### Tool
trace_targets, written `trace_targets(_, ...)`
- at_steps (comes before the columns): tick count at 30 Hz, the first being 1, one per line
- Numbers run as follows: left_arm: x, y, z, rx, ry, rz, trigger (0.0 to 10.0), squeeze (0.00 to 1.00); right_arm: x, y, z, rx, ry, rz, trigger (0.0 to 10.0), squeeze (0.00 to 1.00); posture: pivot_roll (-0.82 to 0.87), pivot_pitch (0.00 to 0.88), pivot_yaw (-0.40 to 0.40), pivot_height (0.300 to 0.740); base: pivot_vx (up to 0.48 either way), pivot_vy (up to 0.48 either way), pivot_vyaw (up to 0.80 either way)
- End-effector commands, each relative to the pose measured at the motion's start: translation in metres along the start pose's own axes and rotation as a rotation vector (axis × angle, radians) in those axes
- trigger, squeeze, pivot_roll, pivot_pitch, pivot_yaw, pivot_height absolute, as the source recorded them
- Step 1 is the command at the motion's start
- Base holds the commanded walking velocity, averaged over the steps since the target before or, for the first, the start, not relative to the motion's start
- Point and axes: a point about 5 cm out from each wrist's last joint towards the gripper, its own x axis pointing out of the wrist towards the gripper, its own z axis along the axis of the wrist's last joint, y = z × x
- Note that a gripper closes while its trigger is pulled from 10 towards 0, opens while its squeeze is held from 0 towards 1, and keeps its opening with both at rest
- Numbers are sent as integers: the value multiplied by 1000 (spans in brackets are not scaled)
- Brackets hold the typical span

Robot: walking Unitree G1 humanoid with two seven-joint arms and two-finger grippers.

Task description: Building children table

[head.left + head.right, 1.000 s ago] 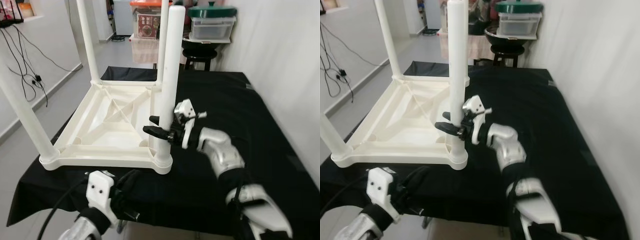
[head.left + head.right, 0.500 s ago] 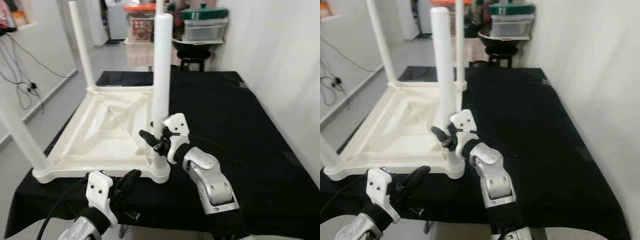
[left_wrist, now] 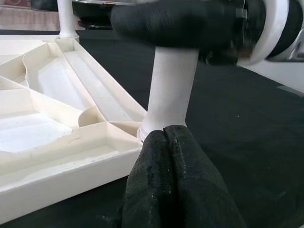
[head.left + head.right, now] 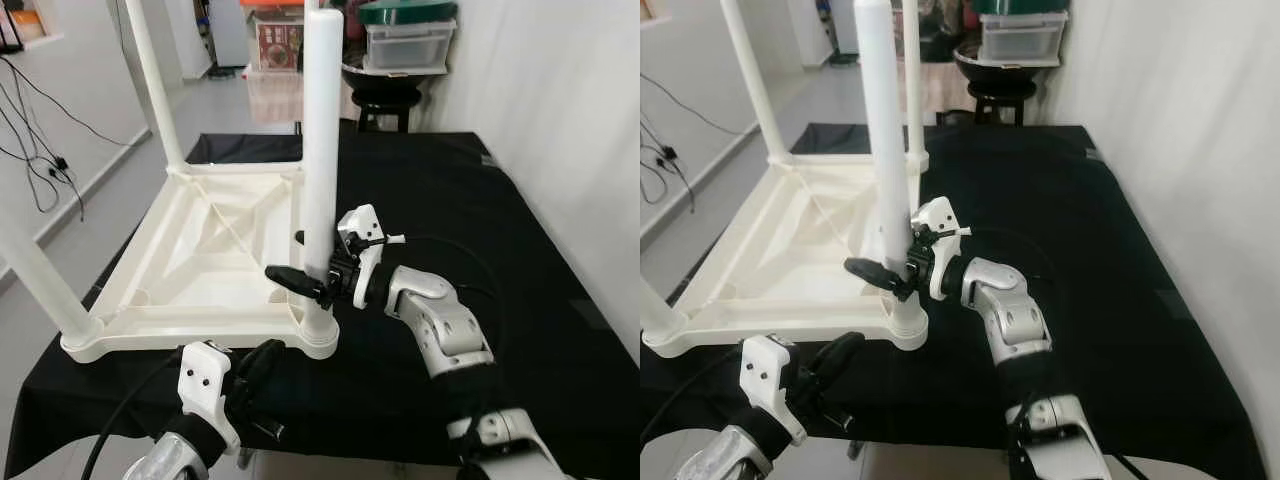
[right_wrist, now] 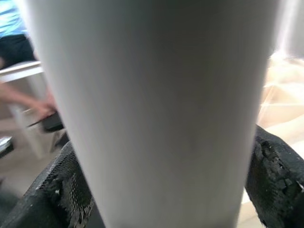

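The upside-down table (image 4: 215, 245) lies on the left part of the counter (image 4: 480, 230), legs pointing up. At its near right corner stands a leg (image 4: 322, 150), with the right gripper (image 4: 305, 262) around it from the right. The left gripper (image 4: 255, 365) is at the near edge, before that corner. Storage boxes (image 4: 405, 45) stand far behind.

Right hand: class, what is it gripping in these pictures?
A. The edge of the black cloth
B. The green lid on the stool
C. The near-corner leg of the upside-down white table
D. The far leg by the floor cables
C: the right hand has its black fingers on either side of the upright white leg that is seated in the near corner of the upturned table top.
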Motion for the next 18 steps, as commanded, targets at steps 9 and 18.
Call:
trace_targets(9, 1, -1, -2, 12, 2, 16, 10000, 0, 9, -12, 7, 20, -25, 84, 0, 0, 41, 0, -33, 740, 0, 0, 0)
trace_targets(18, 2, -3, -2, 8, -3, 14, 10000, 0, -3, -15, -2, -9, -14, 69, 0, 0, 15, 0, -28, 740, 0, 0, 0)
